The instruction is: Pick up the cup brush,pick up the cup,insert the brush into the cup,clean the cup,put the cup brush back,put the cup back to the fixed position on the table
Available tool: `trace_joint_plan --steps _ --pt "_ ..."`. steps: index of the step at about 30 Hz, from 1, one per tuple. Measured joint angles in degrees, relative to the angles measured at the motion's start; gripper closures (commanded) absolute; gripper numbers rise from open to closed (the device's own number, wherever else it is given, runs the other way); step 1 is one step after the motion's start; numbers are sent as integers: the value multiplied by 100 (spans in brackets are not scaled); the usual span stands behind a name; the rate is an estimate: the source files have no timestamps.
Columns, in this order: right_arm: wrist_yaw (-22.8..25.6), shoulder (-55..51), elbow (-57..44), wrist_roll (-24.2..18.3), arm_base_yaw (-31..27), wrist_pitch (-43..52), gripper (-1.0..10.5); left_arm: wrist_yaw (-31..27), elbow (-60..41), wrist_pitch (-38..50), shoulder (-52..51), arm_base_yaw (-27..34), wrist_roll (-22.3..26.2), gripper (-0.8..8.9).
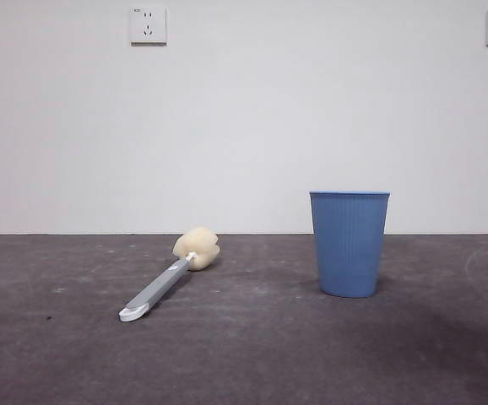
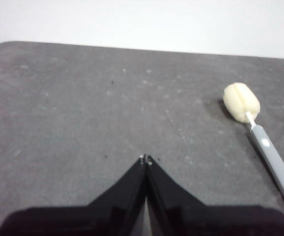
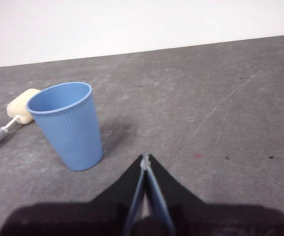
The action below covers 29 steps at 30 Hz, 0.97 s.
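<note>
The cup brush (image 1: 166,278) lies flat on the table (image 1: 252,354), its cream sponge head (image 1: 197,248) toward the wall and its white handle tip toward the camera. The blue ribbed cup (image 1: 349,243) stands upright to the brush's right. In the left wrist view my left gripper (image 2: 146,160) is shut and holds nothing, with the cup brush (image 2: 260,132) off to one side of it. My right gripper (image 3: 145,160) is also shut and holds nothing, a short way from the cup (image 3: 69,124); the sponge head (image 3: 20,105) shows behind the cup. Neither arm appears in the front view.
A white wall rises behind the table, with power sockets (image 1: 148,25) high up. The table's rounded corner (image 2: 4,46) shows in the left wrist view.
</note>
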Motion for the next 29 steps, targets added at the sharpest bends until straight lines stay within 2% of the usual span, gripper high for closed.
trace_joint_plan --steps 6,10,13,19,23,26,29 --pt "-11 0 -2 492 0 20 952 50 0 142 0 0 -33 820" --pt "-13 0 31 949 0 9 957 264 33 72 0 0 -382 820" --pt "-11 33 286 1141 0 0 958 310 286 -168 13 0 -743 820" --pt "-13 361 1152 1224 0 13 958 389 1198 -415 181 0 -975 820" --pt "-31 815 1797 1224 4 -417 958 695 1799 -820 555 0 -1010 820" --pt "-409 1255 2391 1130 7 -907 958 927 2297 -1248 920 0 -938 820" --pt "-881 1731 3027 855 7 -1598 958 1241 2800 -1722 1314 0 -691 821"
